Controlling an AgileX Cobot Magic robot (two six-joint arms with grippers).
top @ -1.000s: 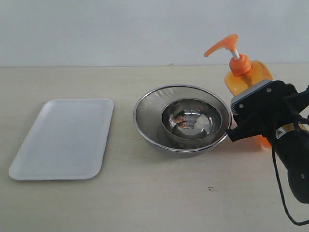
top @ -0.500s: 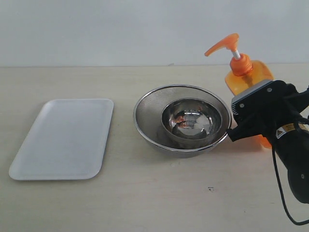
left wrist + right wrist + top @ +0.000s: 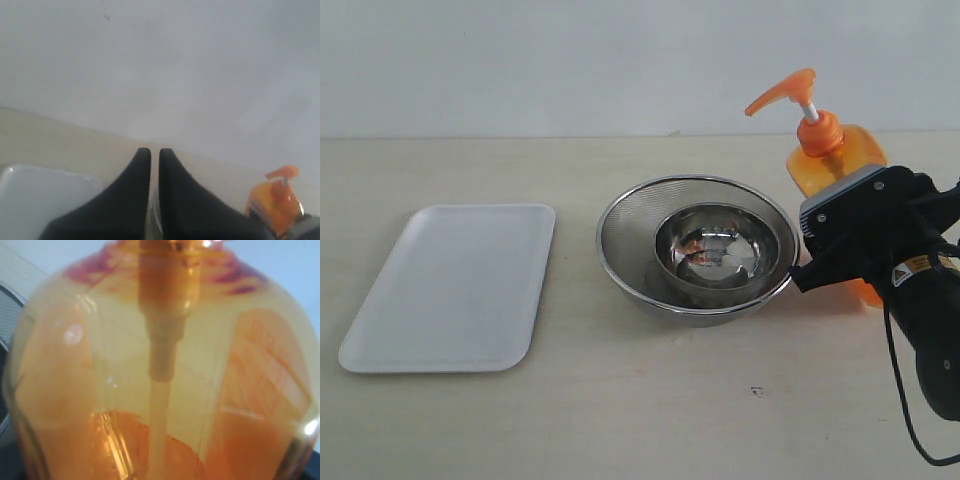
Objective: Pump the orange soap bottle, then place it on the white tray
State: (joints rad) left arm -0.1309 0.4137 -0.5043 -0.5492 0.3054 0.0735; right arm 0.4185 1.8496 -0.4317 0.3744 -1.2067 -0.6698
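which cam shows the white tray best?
Exterior view: the whole white tray lies unobstructed. Left wrist view catches only its far part; right wrist view shows none of it, only the orange soap bottle.

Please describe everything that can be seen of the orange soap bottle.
The orange soap bottle is translucent orange plastic with rounded shoulders, an orange collar, an extended white stem and an orange pump head whose spout points left in the exterior view. A pale dip tube shows through its wall. It leans to the left, close to the right of the steel mesh strainer. The right gripper covers its lower body and appears to clasp it.
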